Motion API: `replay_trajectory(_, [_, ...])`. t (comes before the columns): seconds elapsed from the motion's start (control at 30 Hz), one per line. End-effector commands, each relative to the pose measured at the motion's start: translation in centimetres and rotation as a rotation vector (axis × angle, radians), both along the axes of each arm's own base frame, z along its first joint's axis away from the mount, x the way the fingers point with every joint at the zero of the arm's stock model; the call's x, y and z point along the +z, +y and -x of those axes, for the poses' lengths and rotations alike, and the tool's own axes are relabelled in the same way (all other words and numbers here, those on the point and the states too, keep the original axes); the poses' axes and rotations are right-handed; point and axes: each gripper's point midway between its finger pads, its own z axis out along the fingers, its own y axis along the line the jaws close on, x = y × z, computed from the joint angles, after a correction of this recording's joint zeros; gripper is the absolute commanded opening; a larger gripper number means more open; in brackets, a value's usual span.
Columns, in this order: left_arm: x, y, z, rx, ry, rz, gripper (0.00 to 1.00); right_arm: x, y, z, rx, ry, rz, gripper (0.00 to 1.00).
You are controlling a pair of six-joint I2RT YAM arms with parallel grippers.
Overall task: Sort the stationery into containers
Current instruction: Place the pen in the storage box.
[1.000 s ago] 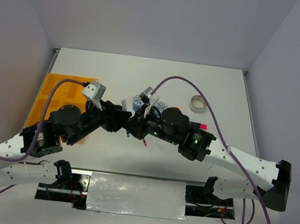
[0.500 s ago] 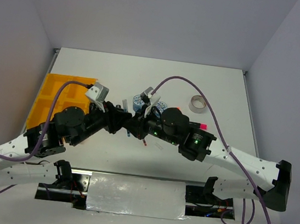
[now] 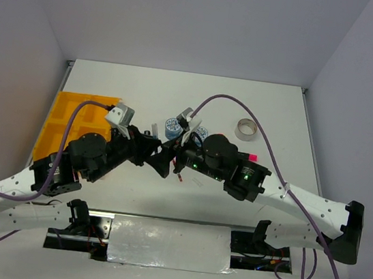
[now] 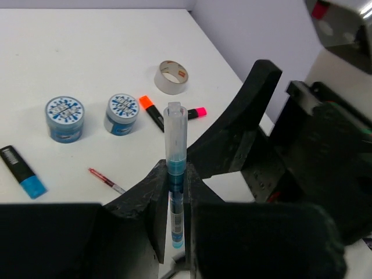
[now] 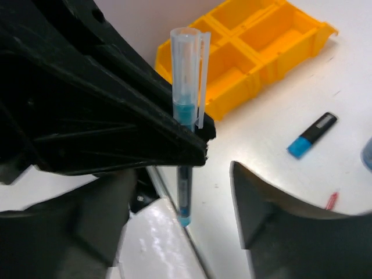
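Note:
A thin blue pen (image 4: pixel 175 145) with a clear cap stands upright above the table, and my left gripper (image 4: pixel 176 174) is shut on its barrel. In the right wrist view the same pen (image 5: pixel 187 87) hangs between the spread jaws of my right gripper (image 5: pixel 189 203), which is open and does not touch it. The two grippers meet at mid-table (image 3: pixel 168 159). The yellow tray (image 3: pixel 65 117) lies at the left, its compartments (image 5: pixel 256 40) bare where visible.
On the table lie two blue-white rolls (image 4: pixel 65 118) (image 4: pixel 122 114), a silvery tape ring (image 4: pixel 172 77), an orange highlighter (image 4: pixel 152 111), a pink highlighter (image 4: pixel 197 112), a blue highlighter (image 4: pixel 22 171) and a red pen (image 4: pixel 106 181).
My left gripper has closed onto the blue pen. My right gripper, shut on the pen before, has opened and let it go.

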Motion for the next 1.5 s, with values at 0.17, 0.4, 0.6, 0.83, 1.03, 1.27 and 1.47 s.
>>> replay_trajectory(0.17, [1.4, 4.2, -2.7, 0.239, -0.059, -0.094, 0.0, 0.1, -2.3, 0.9, -0.007, -0.029, -0.032, 1.0])
replay_trajectory(0.4, [-2.2, 11.5, -8.7, 0.62, 0.031, -0.388, 0.0, -1.4, -8.2, 0.9, -0.136, -0.044, -0.026, 1.0])
replay_trajectory(0.6, [-8.6, 18.8, -13.7, 0.708, 0.229, -0.649, 0.0, -1.1, -11.7, 2.1, -0.161, -0.048, -0.097, 1.0])
replay_trajectory(0.83, [-13.9, 22.9, -14.2, 0.73, 0.282, -0.764, 0.0, -2.2, -12.9, 3.2, -0.138, -0.05, -0.118, 1.0])
replay_trajectory(1.03, [-17.6, 25.3, -13.9, 0.852, 0.349, -0.654, 0.0, -1.8, -12.9, 4.5, -0.068, -0.075, -0.168, 1.0])
replay_trajectory(1.27, [-20.6, 26.9, -13.6, 1.008, 0.359, -0.593, 0.0, -1.9, -12.8, 5.4, -0.011, -0.1, -0.197, 1.0])
replay_trajectory(1.47, [-21.2, 28.1, -12.2, 1.122, 0.379, -0.547, 0.0, -1.6, -13.2, 6.1, 0.02, -0.133, -0.21, 1.0])
